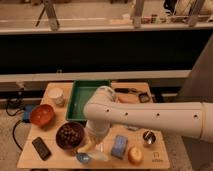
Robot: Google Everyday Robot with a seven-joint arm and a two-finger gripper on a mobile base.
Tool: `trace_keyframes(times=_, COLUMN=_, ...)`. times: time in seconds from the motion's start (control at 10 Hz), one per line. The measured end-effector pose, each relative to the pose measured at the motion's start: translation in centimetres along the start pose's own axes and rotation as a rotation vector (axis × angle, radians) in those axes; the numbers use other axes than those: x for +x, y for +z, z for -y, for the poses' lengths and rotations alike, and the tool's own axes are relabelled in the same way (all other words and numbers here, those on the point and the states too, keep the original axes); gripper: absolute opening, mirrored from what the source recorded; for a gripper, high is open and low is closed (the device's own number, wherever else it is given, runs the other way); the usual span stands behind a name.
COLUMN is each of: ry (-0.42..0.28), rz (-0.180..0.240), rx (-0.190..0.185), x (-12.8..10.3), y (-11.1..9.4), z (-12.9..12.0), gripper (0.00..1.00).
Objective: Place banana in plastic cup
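A pale yellow banana (85,147) shows at the lower end of my white arm, just right of the dark bowl. My gripper (93,142) points down at the table's front, right above the banana and mostly hidden by the wrist. A clear plastic cup (91,157) with a bluish base lies on its side at the front edge, directly below the banana and touching or nearly touching it.
A wooden table (30,157) holds a green tray (80,97), a white paper cup (57,96), an orange bowl (42,115), a dark bowl (69,135) of brown pieces, a black phone (41,148), a blue packet (119,146), a round yellow fruit (135,155) and a metal cup (148,137).
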Motion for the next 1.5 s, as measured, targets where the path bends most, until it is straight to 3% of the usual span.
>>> trace_keyframes(times=1.0, ry=-0.048, rz=0.028, rx=-0.021, x=-1.3, y=3.3, z=2.8, gripper=0.11)
trace_keyframes(times=1.1, ry=-0.044, rz=0.032, rx=-0.024, x=-1.2, y=3.5, z=2.7, gripper=0.17)
trace_keyframes(times=1.5, ry=-0.055, rz=0.038, rx=-0.035, x=-1.2, y=4.0, z=3.1, gripper=0.57)
